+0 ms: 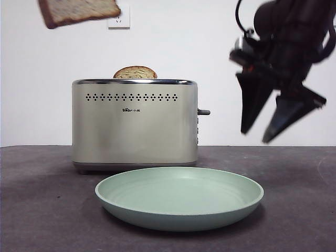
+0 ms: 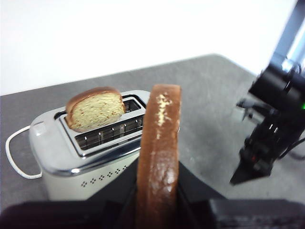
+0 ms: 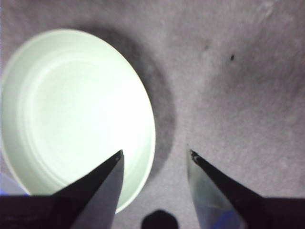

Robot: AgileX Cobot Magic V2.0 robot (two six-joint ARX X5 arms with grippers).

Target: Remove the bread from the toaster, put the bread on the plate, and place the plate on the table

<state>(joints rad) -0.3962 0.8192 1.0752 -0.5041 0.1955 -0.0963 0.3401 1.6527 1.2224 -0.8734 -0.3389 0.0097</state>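
Note:
The bread (image 1: 79,11) hangs high at the top left of the front view, above the cream toaster (image 1: 135,123). My left gripper (image 2: 157,188) is shut on the bread (image 2: 159,143), seen edge-on between its jaws, with the toaster (image 2: 81,157) below. The mint-green plate (image 1: 178,202) lies on the table (image 1: 42,210) in front of the toaster. My right gripper (image 1: 255,137) is open and empty, hovering at the right above the table. In its wrist view the right gripper (image 3: 156,152) is over the edge of the plate (image 3: 71,109).
A narrower dome-topped slice (image 1: 135,72) stands in the toaster's slot and shows in the left wrist view (image 2: 95,109). The toaster's lever (image 1: 203,112) sticks out toward the right gripper. A white cord (image 2: 14,157) loops beside the toaster.

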